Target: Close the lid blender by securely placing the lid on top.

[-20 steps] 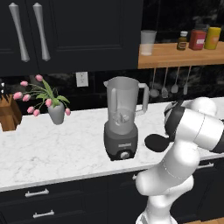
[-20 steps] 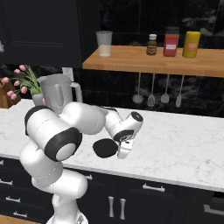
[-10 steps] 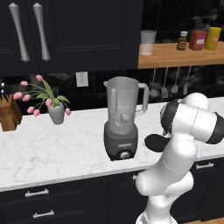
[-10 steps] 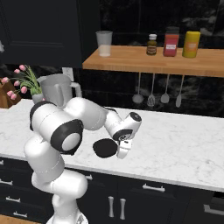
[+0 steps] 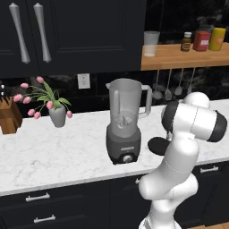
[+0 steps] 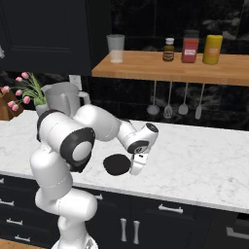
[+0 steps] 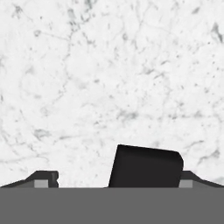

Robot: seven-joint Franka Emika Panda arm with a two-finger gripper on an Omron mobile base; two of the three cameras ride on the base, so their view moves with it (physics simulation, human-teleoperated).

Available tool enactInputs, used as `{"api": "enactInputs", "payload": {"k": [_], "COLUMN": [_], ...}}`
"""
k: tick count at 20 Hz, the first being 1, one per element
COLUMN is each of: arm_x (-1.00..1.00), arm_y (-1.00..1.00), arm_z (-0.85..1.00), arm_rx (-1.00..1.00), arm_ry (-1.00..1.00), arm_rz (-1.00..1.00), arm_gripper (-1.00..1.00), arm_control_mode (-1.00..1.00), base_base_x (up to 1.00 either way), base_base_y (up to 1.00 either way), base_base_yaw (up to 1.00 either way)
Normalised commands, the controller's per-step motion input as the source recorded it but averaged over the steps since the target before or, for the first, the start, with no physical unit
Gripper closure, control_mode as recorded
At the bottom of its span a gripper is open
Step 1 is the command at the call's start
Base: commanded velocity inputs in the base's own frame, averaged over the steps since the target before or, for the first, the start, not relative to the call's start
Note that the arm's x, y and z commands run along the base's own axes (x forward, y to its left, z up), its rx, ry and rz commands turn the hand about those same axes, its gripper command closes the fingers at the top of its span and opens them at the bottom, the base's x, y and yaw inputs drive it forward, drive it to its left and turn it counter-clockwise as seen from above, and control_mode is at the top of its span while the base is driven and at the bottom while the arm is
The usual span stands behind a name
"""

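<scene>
The claw (image 6: 136,167) is open around the tab of the lid (image 6: 116,164), which lies on the worktop (image 6: 204,165) to the right of the blender (image 5: 125,121), whose jar mouth stands uncovered, so by my reckoning carrying it over and seating it remains.

**Lid resting on the counter, right of the blender**

The gripper (image 6: 133,168) points down over the marble counter (image 6: 204,165), with the black lid (image 6: 116,164) at its left side, lying level on the surface; the fingers do not yet clamp it. The blender (image 6: 62,98) stands behind the arm's shoulder, its jar mouth uncovered. Pink flowers (image 6: 22,92) sit at far left. On the shelf (image 6: 170,65) stand a cup (image 6: 115,48) and three jars (image 6: 190,47); utensils (image 6: 176,99) hang beneath.
</scene>
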Motion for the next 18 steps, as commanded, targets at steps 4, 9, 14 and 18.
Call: {"api": "enactInputs", "payload": {"k": [4, 9, 14, 18], "arm_x": [0.00, 0.00, 0.00, 0.00], "arm_y": [0.11, 0.00, 0.00, 0.01], "arm_z": [-0.18, -0.02, 0.00, 0.00], "arm_rx": [-0.01, 0.00, -0.01, 0.00], "arm_ry": [0.04, 0.03, 0.00, 0.00], "arm_rz": [0.00, 0.00, 0.00, 0.00], "arm_gripper": [1.00, 1.00, 1.00, 1.00], "arm_control_mode": [-1.00, -1.00, -1.00, -1.00], "base_base_x": [0.00, 0.00, 0.00, 0.00], "base_base_y": [0.00, 0.00, 0.00, 0.00], "base_base_yaw": [0.00, 0.00, 0.00, 0.00]}}
